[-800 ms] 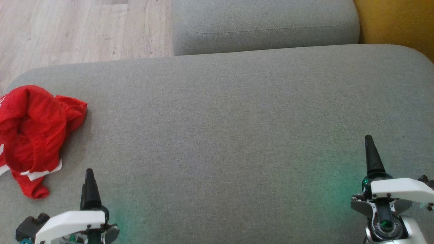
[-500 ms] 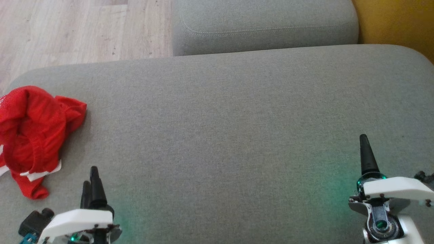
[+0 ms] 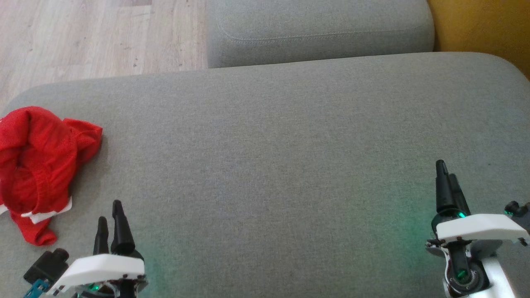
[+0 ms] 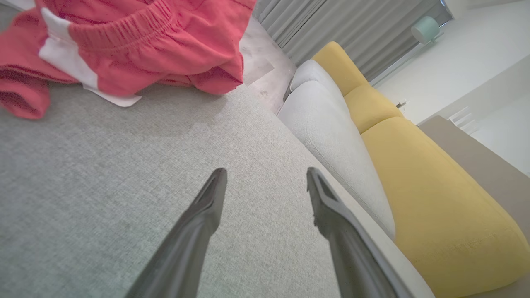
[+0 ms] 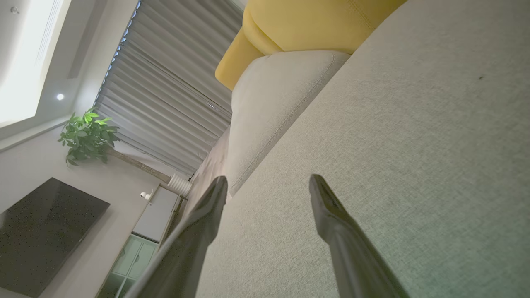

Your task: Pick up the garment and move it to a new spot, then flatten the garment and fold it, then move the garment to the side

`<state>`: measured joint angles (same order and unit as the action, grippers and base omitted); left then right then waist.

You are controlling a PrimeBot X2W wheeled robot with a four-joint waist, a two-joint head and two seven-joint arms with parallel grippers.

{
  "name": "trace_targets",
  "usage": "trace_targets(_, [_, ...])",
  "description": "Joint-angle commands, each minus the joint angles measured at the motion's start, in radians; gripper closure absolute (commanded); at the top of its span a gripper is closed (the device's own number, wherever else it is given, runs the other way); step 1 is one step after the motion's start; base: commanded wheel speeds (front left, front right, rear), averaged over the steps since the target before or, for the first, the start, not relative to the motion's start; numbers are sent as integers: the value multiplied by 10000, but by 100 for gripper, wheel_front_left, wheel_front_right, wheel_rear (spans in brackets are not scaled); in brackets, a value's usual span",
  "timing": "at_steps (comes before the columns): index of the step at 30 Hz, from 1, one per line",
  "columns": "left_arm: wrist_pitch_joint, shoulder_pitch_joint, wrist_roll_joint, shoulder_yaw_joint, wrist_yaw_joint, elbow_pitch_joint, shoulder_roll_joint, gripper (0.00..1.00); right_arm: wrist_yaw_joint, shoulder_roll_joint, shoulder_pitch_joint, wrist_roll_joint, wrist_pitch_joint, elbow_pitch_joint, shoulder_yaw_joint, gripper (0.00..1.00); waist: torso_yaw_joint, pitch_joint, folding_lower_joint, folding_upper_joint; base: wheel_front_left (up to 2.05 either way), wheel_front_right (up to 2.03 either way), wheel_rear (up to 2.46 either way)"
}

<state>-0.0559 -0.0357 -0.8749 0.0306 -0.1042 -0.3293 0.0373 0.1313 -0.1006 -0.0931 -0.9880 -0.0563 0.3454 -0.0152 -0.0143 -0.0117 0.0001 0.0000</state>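
Observation:
The garment (image 3: 37,161) lies crumpled at the far left of the grey cushion (image 3: 269,165), bright red with a strip of white trim at its lower edge. In the left wrist view the garment (image 4: 136,49) fills the upper left, showing a ribbed band and white patches. My left gripper (image 3: 109,213) hovers open over the cushion just right of and nearer than the garment, nothing between its fingers; its fingertips (image 4: 265,176) stand apart. My right gripper (image 3: 447,169) is open and empty over the cushion's near right; in the right wrist view its fingers (image 5: 267,184) are spread.
A second grey cushion (image 3: 319,33) sits beyond the first. Wooden floor (image 3: 83,37) lies at the far left, a yellow sofa part (image 3: 484,25) at the far right. A yellow sofa (image 4: 414,165) runs beside the grey cushions.
Both grippers have rolled, so that two fingers of each now show side by side. The head camera has shifted slightly. The garment has not moved on the cushion.

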Motion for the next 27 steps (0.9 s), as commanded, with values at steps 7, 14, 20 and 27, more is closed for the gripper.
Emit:
trace_targets(7, [-331, -255, 1101, 21, 89, 334, 109, 0, -3, -236, -381, 959, -339, -432, -293, 0, 0, -11, -1, 0, 0, 0, 0])
trace_targets(14, [-509, -286, 1857, 13, 174, 314, 110, 0, -3, -301, -479, 1589, -516, -449, -409, 0, -15, -46, -1, 0, 0, 0, 0])
trace_targets(20, [-687, -334, 2599, 18, 273, 296, 111, 0, -3, -312, -581, 2144, -692, -460, -360, 0, -10, -70, -1, 0, 0, 0, 0])
trace_targets(27, [-895, -331, 3467, 37, 351, 294, 114, 0, -4, -429, -640, 2876, -899, -547, -455, 0, -14, -71, -1, 0, 0, 0, 0])
